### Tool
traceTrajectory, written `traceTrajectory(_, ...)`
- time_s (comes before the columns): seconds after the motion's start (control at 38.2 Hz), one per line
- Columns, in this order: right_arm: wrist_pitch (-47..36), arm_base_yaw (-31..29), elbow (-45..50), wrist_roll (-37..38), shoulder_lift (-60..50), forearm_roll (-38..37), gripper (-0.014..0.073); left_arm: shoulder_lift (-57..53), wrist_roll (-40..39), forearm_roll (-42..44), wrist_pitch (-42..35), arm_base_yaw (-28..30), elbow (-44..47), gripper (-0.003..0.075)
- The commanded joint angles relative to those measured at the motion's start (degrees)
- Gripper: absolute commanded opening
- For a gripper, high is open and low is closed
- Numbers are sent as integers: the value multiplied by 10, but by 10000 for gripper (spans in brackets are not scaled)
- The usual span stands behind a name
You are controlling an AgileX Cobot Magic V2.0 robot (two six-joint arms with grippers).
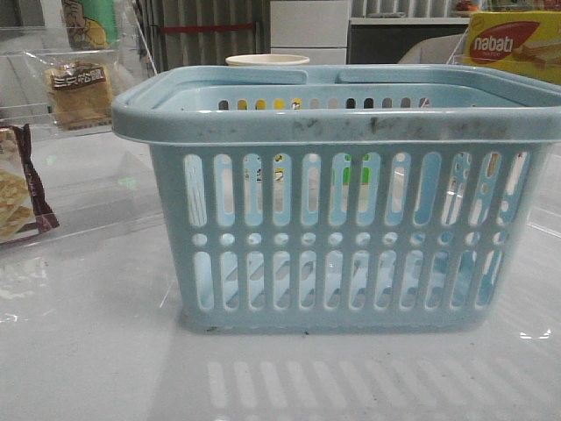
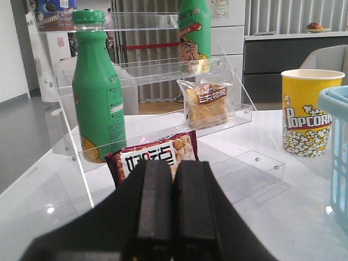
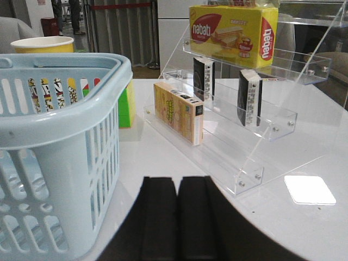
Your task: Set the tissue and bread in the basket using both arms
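Note:
The light-blue basket stands at the middle of the table, and its rim shows in the right wrist view. The wrapped bread leans on a middle step of a clear shelf, ahead of my left gripper, which is shut and empty. It also shows in the front view. Two flat black packs stand on edge on the right shelf, one nearer and one farther; either may be the tissue, as their faces are hidden. My right gripper is shut and empty beside the basket.
A maroon-edged cracker bag lies just beyond my left fingers. A green bottle stands on the left shelf. A popcorn cup stands behind the basket. A nabati box and an orange box sit on the right shelf.

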Motion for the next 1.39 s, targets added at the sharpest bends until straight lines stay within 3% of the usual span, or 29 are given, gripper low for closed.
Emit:
traceTrajectory(0.0, -48, -1, 1, 0, -10, 2, 56, -10, -2, -6, -50, 0, 0, 91)
traceTrajectory(0.86, -63, -1, 1, 0, -10, 2, 56, -10, -2, -6, -51, 0, 0, 91)
traceTrajectory(1.1, -93, -1, -26, 0, -10, 1, 56, -10, -3, -6, -119, 0, -24, 91)
traceTrajectory(1.21, -63, -1, -79, -1, -10, -6, 56, -7, -4, -6, -93, 0, -76, 91)
traceTrajectory(1.36, 10, -1, -182, -1, 4, -49, 56, 0, -4, -6, 14, 0, -184, 91)
